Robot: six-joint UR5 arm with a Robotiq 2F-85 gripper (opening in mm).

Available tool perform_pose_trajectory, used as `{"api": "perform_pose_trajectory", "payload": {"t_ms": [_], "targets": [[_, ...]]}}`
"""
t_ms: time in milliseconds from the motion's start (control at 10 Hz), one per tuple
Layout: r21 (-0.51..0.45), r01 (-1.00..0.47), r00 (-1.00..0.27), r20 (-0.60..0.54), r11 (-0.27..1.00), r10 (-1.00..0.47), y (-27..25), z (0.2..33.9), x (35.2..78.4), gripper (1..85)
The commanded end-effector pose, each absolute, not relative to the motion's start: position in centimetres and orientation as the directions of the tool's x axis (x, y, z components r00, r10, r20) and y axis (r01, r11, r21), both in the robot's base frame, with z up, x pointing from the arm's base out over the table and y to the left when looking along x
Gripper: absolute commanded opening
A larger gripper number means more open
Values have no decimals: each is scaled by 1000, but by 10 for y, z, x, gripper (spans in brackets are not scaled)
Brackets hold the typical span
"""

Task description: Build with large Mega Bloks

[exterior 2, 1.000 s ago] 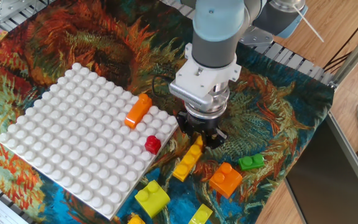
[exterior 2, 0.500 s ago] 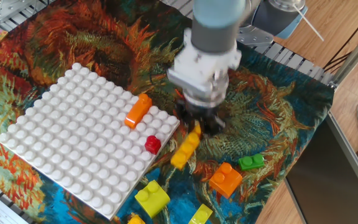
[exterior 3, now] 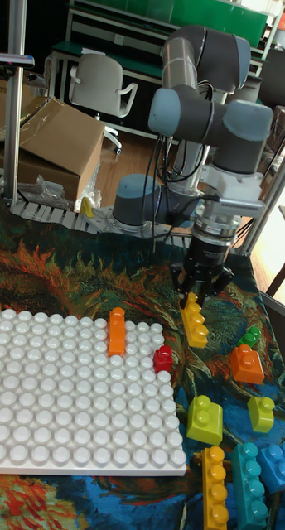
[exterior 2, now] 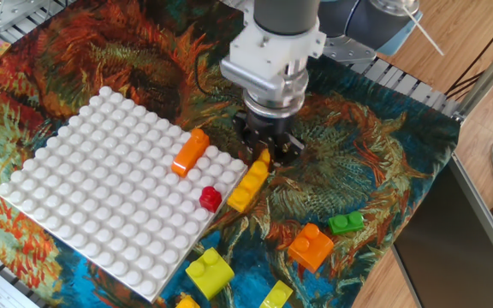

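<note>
My gripper is shut on one end of a long yellow Mega Blok bar, which hangs tilted above the cloth beside the right edge of the white baseplate. An orange bar and a red one-stud cube stand on the baseplate near that edge. Loose on the cloth lie an orange brick, a small green brick and a lime brick.
More loose bricks lie at the front: yellow ones, a lime one and teal-blue ones. A patterned cloth covers the table. A dark tray sits at the right, and cardboard boxes and a chair stand behind.
The gripper has lifted the yellow bar off the cloth and carried it up and left, toward the baseplate's right edge. The other bricks have not moved.
</note>
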State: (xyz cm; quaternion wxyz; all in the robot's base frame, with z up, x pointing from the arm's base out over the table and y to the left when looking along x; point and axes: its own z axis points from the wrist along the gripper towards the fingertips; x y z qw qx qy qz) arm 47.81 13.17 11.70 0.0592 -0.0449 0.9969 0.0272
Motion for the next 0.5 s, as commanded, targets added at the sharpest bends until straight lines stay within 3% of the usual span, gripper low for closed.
{"api": "perform_pose_trajectory", "payload": {"t_ms": [0,100,200,400], "targets": [[70,-194,-976,-117,978,-185,69,129,471,13],[85,-219,-968,-140,972,-206,64,128,470,13],[33,-192,-972,-146,981,-185,51,127,475,13],[6,-52,-992,-117,999,-51,38,126,470,13]]}}
